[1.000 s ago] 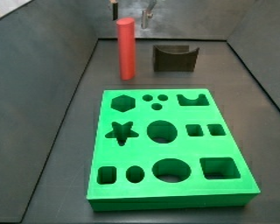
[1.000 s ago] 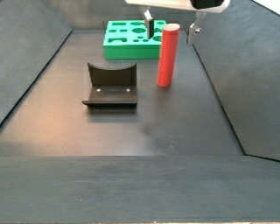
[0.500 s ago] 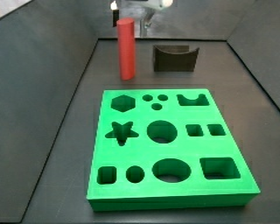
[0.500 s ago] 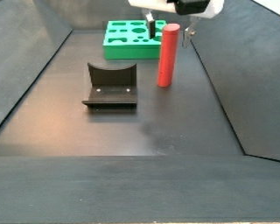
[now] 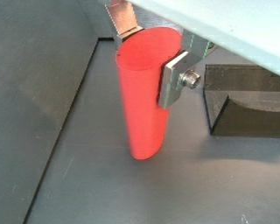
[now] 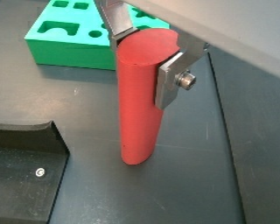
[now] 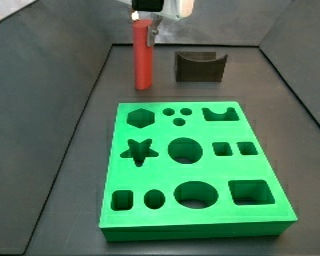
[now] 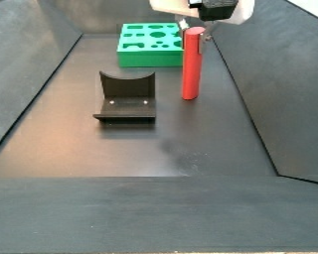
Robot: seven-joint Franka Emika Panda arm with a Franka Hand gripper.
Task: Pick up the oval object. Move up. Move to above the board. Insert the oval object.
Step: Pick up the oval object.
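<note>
So the hand (image 7: 144,22) is down over the top of the red peg (image 7: 143,55), at the far end of the floor in that side view. In both wrist views the silver fingers (image 5: 175,79) sit on either side of the peg's upper end and look pressed right against it, so it's pinching the peg. The peg stands upright with its lower end on the dark floor (image 8: 162,149).

Room-wise: in a side view the peg (image 8: 191,64) has bare floor all round its base, and the sloped right wall (image 8: 261,89) is near but not touching. The fixture (image 8: 124,97) sits well apart on the other side, with an open strip of floor between them. The green board (image 8: 148,42) is beyond the peg, up by the far wall.

The side view from the board end shows what that one doesn't: every cut-out in the board (image 7: 190,175) (hexagon, star, circles, squares) and a clear gap of floor between the board's far edge and the peg. There the fixture (image 7: 199,66) is just beside the peg, not touching.

The wrist views add the close-up stuff: the screw on the finger plate (image 6: 171,79), the peg (image 6: 140,96) between the fingers, one corner of the board (image 6: 73,35) and the fixture's base plate (image 6: 25,175) with a small screw in it.
</note>
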